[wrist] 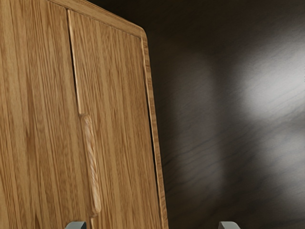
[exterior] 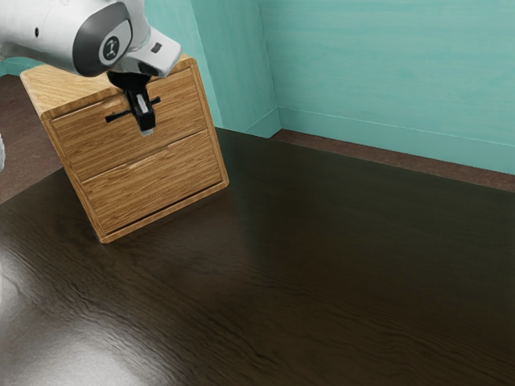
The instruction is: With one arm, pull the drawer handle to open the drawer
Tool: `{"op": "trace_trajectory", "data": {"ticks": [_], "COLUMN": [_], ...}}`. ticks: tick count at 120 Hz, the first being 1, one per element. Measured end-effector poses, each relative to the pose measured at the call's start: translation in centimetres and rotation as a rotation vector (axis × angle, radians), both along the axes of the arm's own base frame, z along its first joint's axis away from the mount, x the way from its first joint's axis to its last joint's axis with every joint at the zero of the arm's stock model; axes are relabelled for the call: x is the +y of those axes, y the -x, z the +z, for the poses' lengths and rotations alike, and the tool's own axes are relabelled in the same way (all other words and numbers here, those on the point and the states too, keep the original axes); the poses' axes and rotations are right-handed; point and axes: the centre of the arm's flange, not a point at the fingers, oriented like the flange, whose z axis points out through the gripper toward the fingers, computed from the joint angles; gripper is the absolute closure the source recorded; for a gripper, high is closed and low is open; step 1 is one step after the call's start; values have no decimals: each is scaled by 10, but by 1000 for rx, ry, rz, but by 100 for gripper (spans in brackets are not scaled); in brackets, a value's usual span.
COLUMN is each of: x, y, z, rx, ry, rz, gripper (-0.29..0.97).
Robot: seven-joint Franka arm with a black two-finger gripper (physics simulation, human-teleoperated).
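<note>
Hovering gripper (exterior: pixel 145 127), spread wide, at handle (exterior: pixel 117 117) of shut top drawer (exterior: pixel 84 138)

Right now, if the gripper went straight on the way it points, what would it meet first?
Probably the dark table below: the gripper points down along the cabinet front. It may graze the lower drawer's wooden handle first; depth is unclear.

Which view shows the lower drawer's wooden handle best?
The wrist view: the wooden handle stands out close up as a raised rounded bar. The exterior view shows it as just a thin pale strip below the gripper.
</note>
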Motion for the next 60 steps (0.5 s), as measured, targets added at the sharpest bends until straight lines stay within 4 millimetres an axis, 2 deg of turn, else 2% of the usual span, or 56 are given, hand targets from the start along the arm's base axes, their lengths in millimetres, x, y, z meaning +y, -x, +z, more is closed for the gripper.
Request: {"op": "trace_trajectory", "data": {"ticks": [9, 24, 31, 46, 60], "x": [12, 17, 23, 59, 61], "y": [-10, -14, -16, -12, -13], "z": [-8, 5, 2, -3, -1], "rx": [5, -23, -16, -18, -25], "ry": [1, -10, -14, 13, 23], "rz": [1, -19, -20, 5, -23], "gripper": [37, 41, 42, 43, 43]}}
